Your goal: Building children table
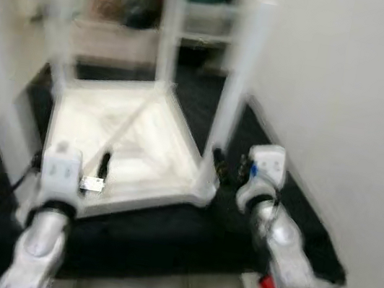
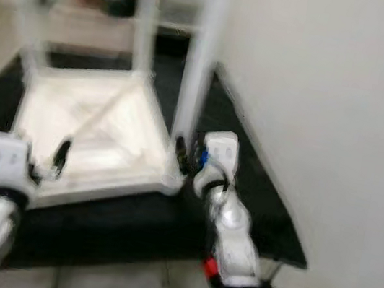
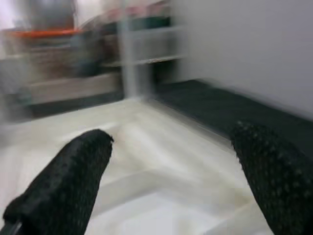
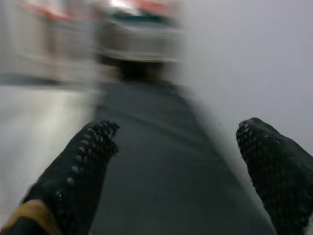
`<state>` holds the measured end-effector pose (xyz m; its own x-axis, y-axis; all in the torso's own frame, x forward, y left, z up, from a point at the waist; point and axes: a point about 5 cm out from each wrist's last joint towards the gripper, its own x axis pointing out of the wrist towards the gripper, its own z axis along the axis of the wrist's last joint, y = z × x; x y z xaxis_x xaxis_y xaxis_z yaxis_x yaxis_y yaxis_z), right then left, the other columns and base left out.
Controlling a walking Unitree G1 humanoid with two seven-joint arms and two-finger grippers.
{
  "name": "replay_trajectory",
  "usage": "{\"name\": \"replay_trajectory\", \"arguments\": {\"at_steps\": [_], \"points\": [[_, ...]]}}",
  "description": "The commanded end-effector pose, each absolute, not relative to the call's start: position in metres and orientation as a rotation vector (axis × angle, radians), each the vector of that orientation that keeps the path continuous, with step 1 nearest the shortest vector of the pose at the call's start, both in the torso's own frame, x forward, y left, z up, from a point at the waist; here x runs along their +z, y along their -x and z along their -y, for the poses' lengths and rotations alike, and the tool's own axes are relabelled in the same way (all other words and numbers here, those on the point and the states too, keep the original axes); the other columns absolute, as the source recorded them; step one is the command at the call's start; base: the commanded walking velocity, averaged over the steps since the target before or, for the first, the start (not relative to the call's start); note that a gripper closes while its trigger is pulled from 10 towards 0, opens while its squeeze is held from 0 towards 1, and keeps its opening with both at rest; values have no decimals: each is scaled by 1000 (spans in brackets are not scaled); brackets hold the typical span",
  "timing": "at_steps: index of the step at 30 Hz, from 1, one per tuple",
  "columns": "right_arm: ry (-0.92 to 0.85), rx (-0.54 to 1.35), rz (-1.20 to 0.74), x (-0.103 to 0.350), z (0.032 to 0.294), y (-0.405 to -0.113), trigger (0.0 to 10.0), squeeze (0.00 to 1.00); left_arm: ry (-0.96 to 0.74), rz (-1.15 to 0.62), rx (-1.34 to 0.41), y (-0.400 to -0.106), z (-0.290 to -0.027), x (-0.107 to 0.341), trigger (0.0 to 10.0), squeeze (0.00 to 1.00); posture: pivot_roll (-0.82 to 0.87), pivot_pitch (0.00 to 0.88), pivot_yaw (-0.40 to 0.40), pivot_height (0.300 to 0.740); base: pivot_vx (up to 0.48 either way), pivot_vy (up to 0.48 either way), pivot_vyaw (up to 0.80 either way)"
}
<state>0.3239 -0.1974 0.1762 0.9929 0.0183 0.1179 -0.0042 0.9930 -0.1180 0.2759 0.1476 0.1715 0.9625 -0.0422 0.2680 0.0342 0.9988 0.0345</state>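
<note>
I log: upturned white plastic children's table [image 1: 127, 141] on black mat [image 1: 163, 234] (blurred); left gripper [image 3: 171, 161] and right gripper [image 4: 178, 161] both spread wide, empty.

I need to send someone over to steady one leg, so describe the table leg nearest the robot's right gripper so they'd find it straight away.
Start at the black-covered table top beside the white wall, where the upside-down white children's table lies with its legs pointing up. The white table leg stands at the corner nearest the wall, just left of the right gripper, unlike the other legs farther left.
</note>
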Motion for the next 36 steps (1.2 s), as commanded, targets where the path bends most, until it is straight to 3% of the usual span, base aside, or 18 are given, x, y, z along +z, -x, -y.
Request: {"name": "replay_trajectory", "arguments": {"at_steps": [1, 15, 18, 23, 29, 36], "points": [[79, 96, 200, 194, 172, -329, 10000, 0, -67, 244, 34, -271, -168, 164, 10000, 0, 57, 0, -43, 740, 0, 0, 0], [117, 103, 255, 212, 190, -335, 10000, 0, -88, 228, 29, -273, -167, 161, 10000, 0, 60, 0, -44, 740, 0, 0, 0], [100, 133, 284, 231, 199, -341, 10000, 0, -121, 202, 130, -273, -185, 158, 10000, 0, 65, 0, -47, 740, 0, 0, 0], [96, 165, 321, 249, 206, -343, 10000, 0, -136, 189, 164, -273, -192, 156, 10000, 0, 62, 0, -47, 740, 0, 0, 0], [130, 173, 342, 255, 203, -342, 10000, 0, -151, 186, 56, -271, -168, 152, 10000, 0, 59, 0, -41, 740, 0, 0, 508], [99, 189, 322, 248, 197, -341, 10000, 0, -171, 179, 14, -271, -163, 151, 10000, 0, 61, 0, -40, 740, 0, 0, 800]]}}
